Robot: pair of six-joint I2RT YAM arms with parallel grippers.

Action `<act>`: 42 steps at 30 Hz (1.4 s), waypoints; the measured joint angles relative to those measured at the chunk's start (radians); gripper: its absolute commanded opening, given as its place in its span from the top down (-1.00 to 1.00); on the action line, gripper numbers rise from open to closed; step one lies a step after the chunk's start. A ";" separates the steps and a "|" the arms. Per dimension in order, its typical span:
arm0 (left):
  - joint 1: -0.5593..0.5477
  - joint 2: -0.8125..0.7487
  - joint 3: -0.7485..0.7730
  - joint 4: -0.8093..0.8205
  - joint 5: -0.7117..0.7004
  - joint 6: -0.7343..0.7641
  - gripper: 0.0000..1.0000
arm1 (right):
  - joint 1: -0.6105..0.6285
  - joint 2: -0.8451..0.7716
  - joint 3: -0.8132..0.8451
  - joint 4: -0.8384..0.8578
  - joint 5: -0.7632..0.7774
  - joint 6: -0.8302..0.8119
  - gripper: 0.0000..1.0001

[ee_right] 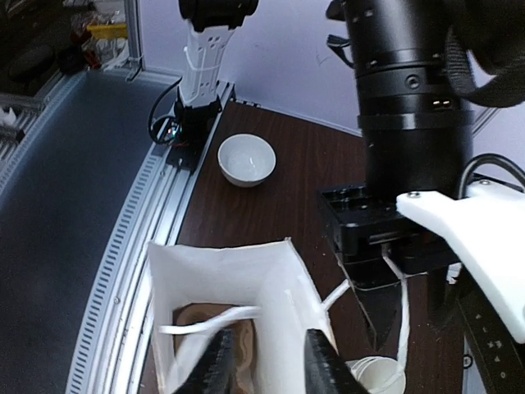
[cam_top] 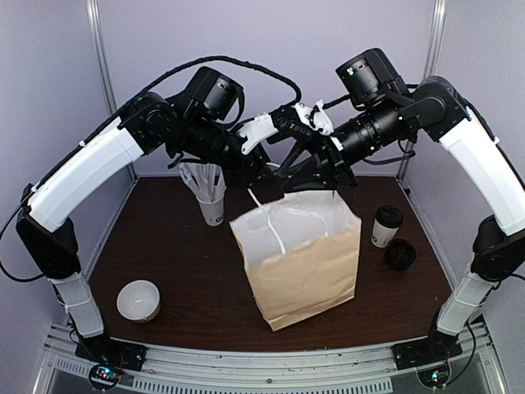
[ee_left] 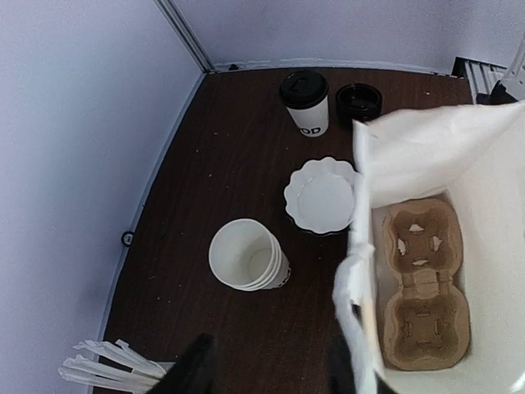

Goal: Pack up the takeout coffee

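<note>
One cup to pack: takeout coffee [cam_top: 385, 227] upright on desk [cam_top: 180, 238], right of paper bag [cam_top: 299, 263], beside black lids [cam_top: 400, 255]. Left gripper [ee_left: 269, 363] parted, empty; right gripper [ee_right: 267, 355] part-open astride bag rim, not pinching. Grasp coffee mid-wall, lower upright into carrier [ee_left: 424, 283] pocket.

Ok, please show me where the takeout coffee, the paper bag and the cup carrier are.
takeout coffee [ee_left: 310, 117], left wrist view, on the white cup wall.
paper bag [cam_top: 305, 271], top external view, on its brown front face.
cup carrier [ee_left: 423, 283], left wrist view, on its middle bridge.
</note>
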 measured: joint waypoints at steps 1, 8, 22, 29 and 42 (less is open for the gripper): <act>0.002 0.000 -0.007 -0.001 -0.003 -0.008 -0.32 | 0.000 -0.005 -0.031 0.002 0.003 -0.003 0.05; 0.014 0.000 0.004 -0.003 -0.025 -0.023 -0.46 | -0.002 -0.029 -0.103 -0.030 0.030 -0.029 -0.16; -0.048 -0.110 -0.179 -0.008 0.128 -0.098 -0.48 | -0.160 -0.279 -0.238 -0.166 -0.006 -0.102 -0.50; -0.153 -0.113 -0.231 0.013 0.192 -0.098 -0.43 | -0.161 -0.445 -0.566 -0.249 -0.018 -0.156 -0.58; -0.159 0.038 -0.170 0.093 0.157 -0.091 0.99 | -0.148 -0.411 -0.630 -0.148 -0.004 -0.139 0.72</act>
